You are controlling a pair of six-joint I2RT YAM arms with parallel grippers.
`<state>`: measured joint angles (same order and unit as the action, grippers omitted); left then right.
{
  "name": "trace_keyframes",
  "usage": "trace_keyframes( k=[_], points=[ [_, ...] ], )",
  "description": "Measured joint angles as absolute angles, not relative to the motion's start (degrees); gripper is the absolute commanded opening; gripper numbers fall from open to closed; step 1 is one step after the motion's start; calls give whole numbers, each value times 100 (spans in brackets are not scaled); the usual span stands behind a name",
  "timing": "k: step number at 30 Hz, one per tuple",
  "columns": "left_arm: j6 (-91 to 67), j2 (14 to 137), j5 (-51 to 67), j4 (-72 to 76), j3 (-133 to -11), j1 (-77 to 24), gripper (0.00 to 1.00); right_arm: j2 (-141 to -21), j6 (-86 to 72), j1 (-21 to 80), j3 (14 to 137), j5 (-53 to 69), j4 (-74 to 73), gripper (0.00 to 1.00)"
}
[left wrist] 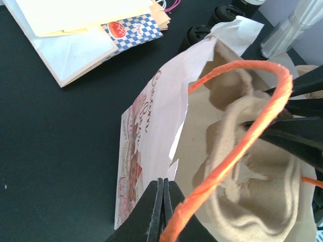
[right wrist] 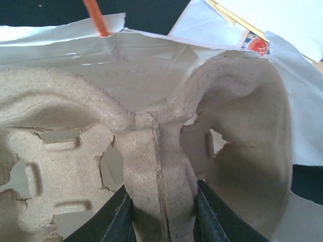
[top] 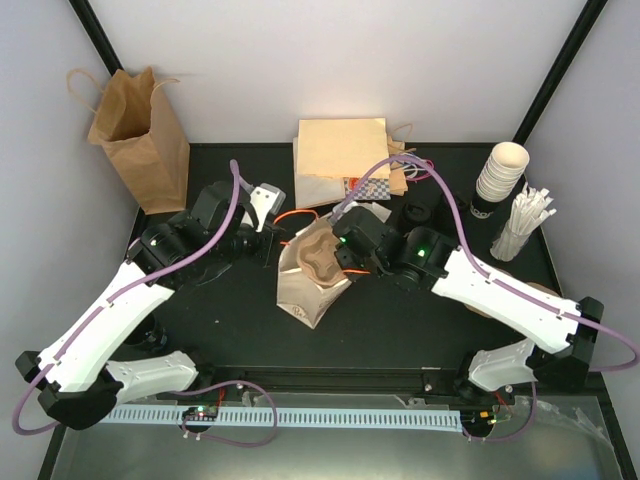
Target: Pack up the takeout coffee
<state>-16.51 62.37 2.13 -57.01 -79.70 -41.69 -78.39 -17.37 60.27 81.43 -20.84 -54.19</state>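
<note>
From above, a crumpled paper bag holds a moulded pulp cup carrier. The takeout coffee, showing only its round black lid, stands at the bag's 1 o'clock.

Left wrist: the left pincer is pressed together on the bag's thin rim.

Right wrist: the right pincer pinches the carrier's rough ridge.

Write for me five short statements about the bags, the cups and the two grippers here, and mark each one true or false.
1. The right gripper clamps the middle ridge of the pulp cup carrier. True.
2. The left gripper is wide open above the table. False: it is shut on the rim of the printed paper bag.
3. The brown bag at the back left lies flat. False: it stands upright.
4. A stack of lidless cream cups stands at the back right. True.
5. A lidded cup sits in the carrier. False: the wells in view are empty.
</note>
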Motion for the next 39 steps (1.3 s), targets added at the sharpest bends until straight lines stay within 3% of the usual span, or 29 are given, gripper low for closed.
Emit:
trace_keyframes(
  k=[18,39],
  points=[
    [-1806,6108,-71,-5758,-7970,-4121,2,-7658,-2049,6025,8020,-2591,-5763,31],
    [-1787,6274,593,-5454,-7981,-4095,1,-8274,-255,6132,8136,-829,-5706,32]
  ],
)
